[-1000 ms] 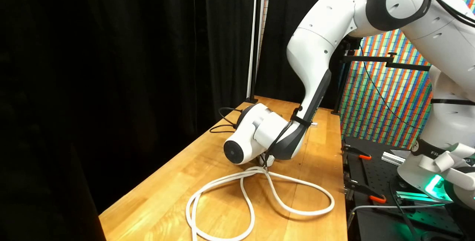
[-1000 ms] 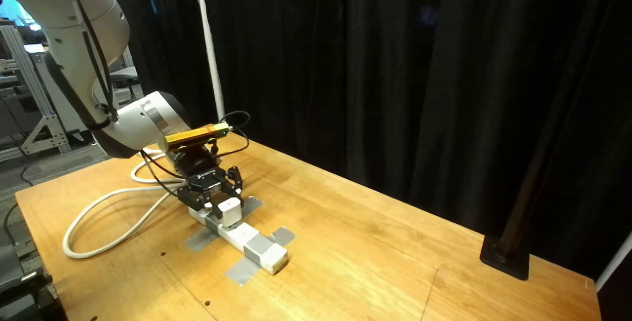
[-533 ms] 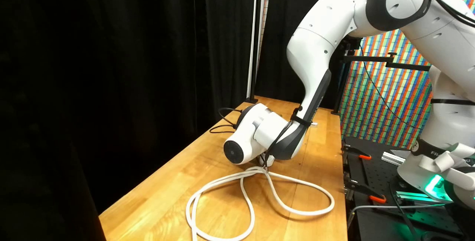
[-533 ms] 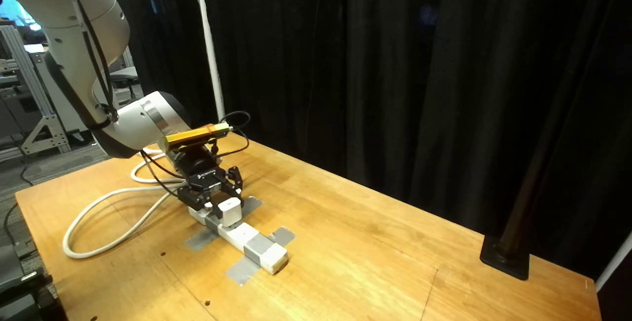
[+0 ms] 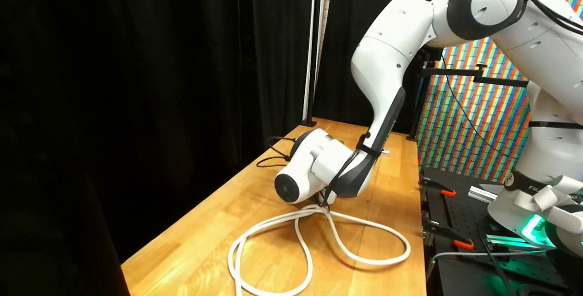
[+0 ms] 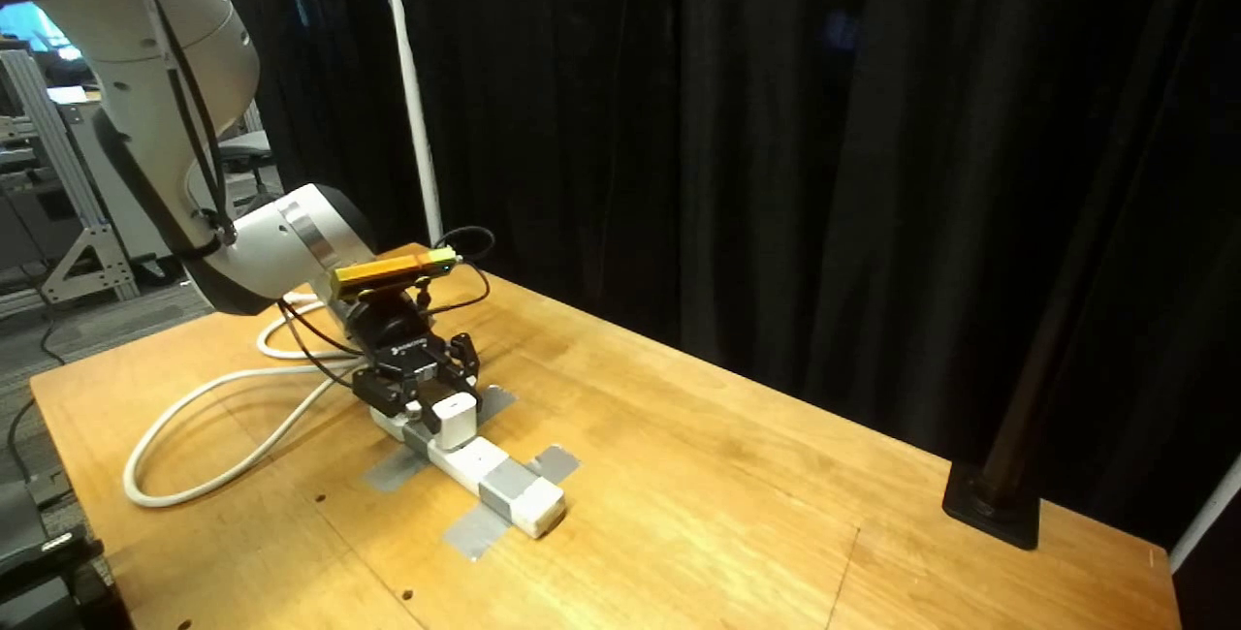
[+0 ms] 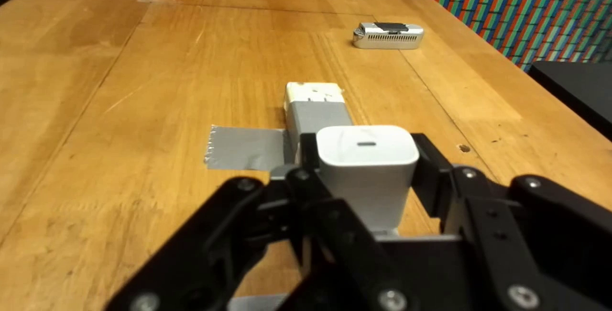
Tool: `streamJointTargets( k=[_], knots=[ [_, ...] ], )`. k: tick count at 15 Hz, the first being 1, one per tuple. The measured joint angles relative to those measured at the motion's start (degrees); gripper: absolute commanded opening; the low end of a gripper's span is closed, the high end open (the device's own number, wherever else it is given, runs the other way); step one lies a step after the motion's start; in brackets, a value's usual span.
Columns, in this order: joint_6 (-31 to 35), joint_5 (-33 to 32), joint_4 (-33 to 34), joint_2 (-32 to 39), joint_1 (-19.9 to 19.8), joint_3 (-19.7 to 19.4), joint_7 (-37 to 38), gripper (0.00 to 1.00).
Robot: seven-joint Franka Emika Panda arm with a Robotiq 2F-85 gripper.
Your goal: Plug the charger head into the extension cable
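Note:
The white charger head (image 6: pixel 456 422) stands upright on the white extension strip (image 6: pixel 475 460). My gripper (image 6: pixel 454 410) is shut on it, one finger against each side. In the wrist view the charger head (image 7: pixel 368 186) sits between my fingers (image 7: pixel 367 152), its slotted top facing up. Its underside and prongs are hidden, so I cannot tell how deep they sit in the socket. The far end of the strip (image 7: pixel 315 93) shows beyond the charger. In an exterior view my arm hides the gripper, and the strip's white cable (image 5: pixel 373 261) lies in loops on the table.
Grey tape (image 6: pixel 478 531) fixes the strip to the wooden table (image 6: pixel 698 494). A silver device (image 7: pixel 388 38) lies farther along the table. A black post base (image 6: pixel 991 506) stands at the far corner. Clamps with orange tips (image 5: pixel 463 244) sit at the table's edge.
My gripper and the charger head have moved slightly down towards the strip within the last half second. The strip and cable have not moved.

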Motion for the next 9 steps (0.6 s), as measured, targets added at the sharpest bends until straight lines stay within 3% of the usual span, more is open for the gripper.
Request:
streamJointTargets(
  k=[9],
  knots=[
    [-0.8, -0.2, 0.6, 0.6, 0.1, 0.0, -1.0, 0.23]
  ],
)
